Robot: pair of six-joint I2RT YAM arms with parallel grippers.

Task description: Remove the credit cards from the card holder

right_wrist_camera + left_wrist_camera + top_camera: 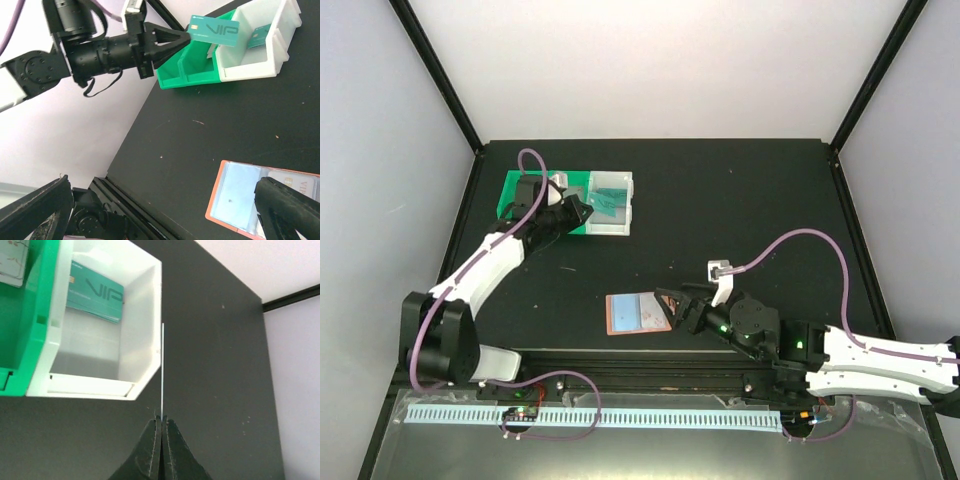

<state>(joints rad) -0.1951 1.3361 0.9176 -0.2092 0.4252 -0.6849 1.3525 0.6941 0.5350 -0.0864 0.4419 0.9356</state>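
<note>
Two teal cards are in play: the binned card [95,295] lying inside the white bin [142,330], and the held card [215,31], which the left pincer [161,422] has clamped by one short end, up at the bins. The right pincer [670,303] is spread wide with nothing in it. It's parked just beside the card holder [638,313], which lies flat on the desk [740,200] near the front edge, well apart from the bins.

My take is the step is dropping the held card into the white bin, and I wouldn't let go yet. From the left wrist, the card looks lined up with the bin's outer wall rather than the opening. I'd nudge it sideways over the middle of the bin, lower it a bit, then open, so it doesn't clip the rim and slide onto the desk.

Funny how the views differ. The left wrist only gets the card edge-on as a thin line, but it nails that wall alignment. The right wrist shows the card's full face with its lettering, plus a pale card [295,181] tucked in the holder, so I'd guess there's more to pull.
</note>
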